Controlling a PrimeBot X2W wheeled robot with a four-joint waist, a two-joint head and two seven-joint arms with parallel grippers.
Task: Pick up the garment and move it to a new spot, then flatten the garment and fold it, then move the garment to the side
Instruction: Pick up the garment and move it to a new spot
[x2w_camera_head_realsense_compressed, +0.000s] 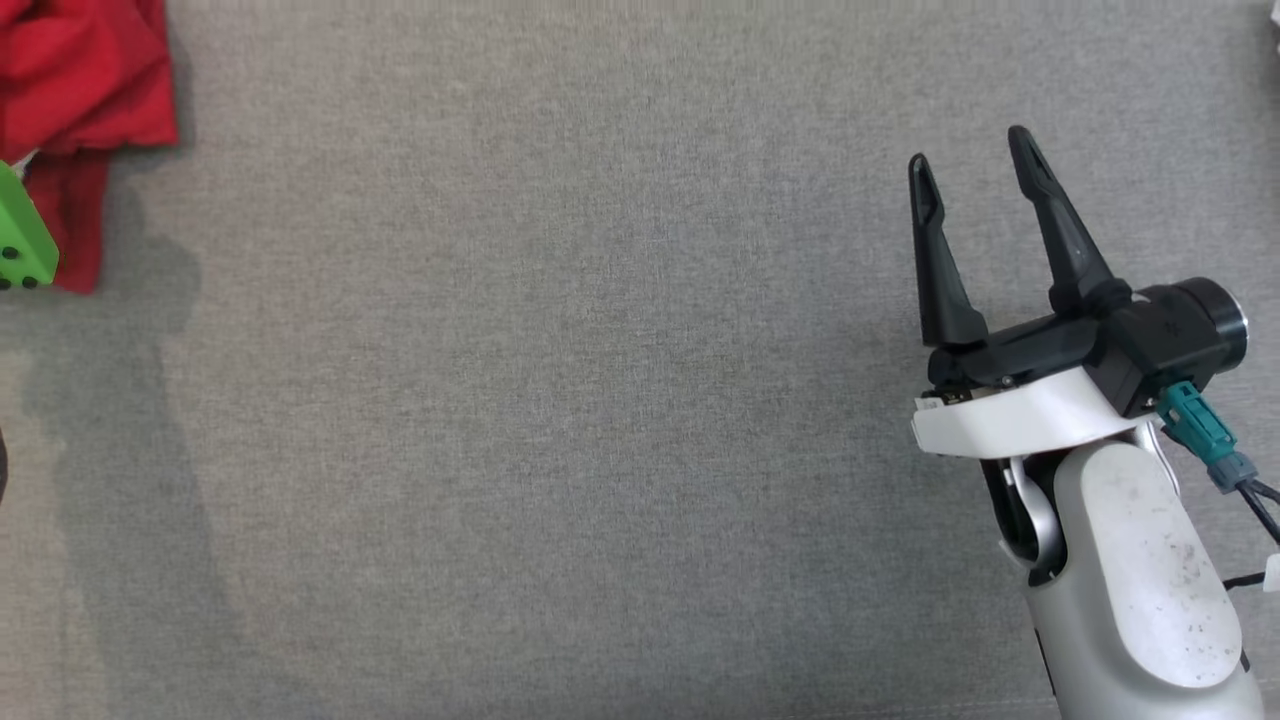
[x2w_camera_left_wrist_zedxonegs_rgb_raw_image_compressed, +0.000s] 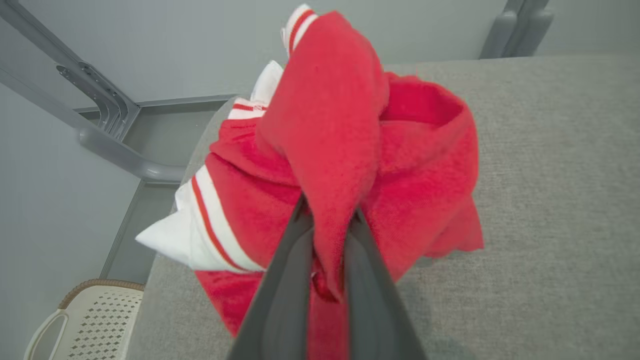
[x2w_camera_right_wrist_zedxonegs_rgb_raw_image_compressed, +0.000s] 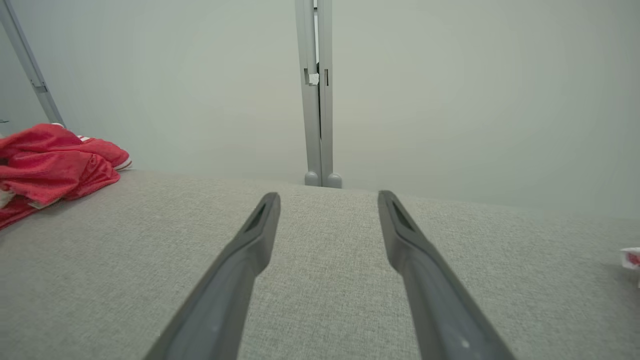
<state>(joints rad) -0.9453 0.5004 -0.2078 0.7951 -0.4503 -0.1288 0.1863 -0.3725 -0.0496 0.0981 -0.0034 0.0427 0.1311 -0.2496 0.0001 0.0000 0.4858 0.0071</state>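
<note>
Task early, by look: red garment (x2w_camera_left_wrist_zedxonegs_rgb_raw_image_compressed: 325, 125) crumpled near counter (x2w_camera_head_realsense_compressed: 600, 400) corner, grasped but not yet at new spot. Flattening, folding, move aside all left to do. Left fingers (x2w_camera_left_wrist_zedxonegs_rgb_raw_image_compressed: 290, 280) nearly closed, pinching fold of red cloth between them, rest of garment bunched beyond tips. Right fingers (x2w_camera_head_realsense_compressed: 1060, 230) spread wide, holding nothing, poised over bare counter. Garment well apart from them, off to their left.
</note>
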